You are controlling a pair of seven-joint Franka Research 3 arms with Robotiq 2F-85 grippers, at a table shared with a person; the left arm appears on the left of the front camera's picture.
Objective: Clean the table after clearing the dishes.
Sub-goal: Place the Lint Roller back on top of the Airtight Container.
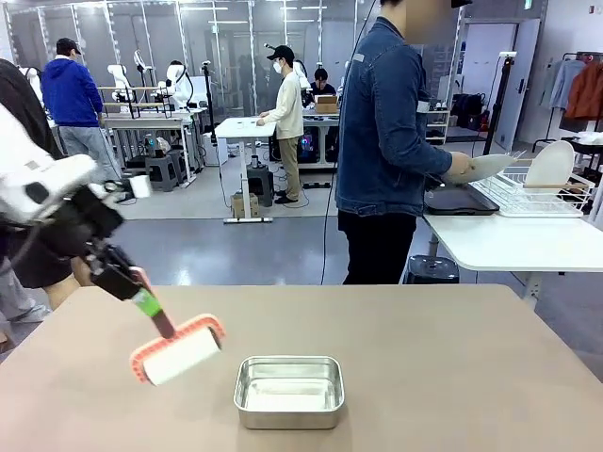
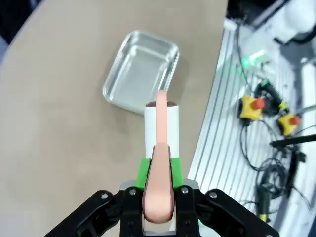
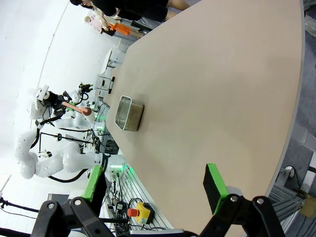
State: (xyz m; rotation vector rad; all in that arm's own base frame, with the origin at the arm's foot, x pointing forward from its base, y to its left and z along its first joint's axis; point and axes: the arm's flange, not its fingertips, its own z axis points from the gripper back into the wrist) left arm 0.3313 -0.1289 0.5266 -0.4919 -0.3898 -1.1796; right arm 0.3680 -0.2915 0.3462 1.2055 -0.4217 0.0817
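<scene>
With the left gripper [image 1: 141,294] clamped on the pink roller [image 1: 179,349], whose handle runs straight out along the fingers, the bare table [image 1: 452,377] lies just below its drum, steel pan [image 1: 288,391] just beyond; right gripper [image 3: 153,190] hangs spread, farther off.

Bright, even overhead light fills the room, with ceiling lamps reflected in the glass partitions in the front view. The table [image 1: 424,358] looks matte, with only soft, faint shadows. The steel pan [image 1: 288,391] shows mild glare on its floor. The left arm is blurred in the front view. Both wrist views bend straight lines at the edges, and the pink roller handle [image 2: 159,182] is soft, out of focus.
</scene>
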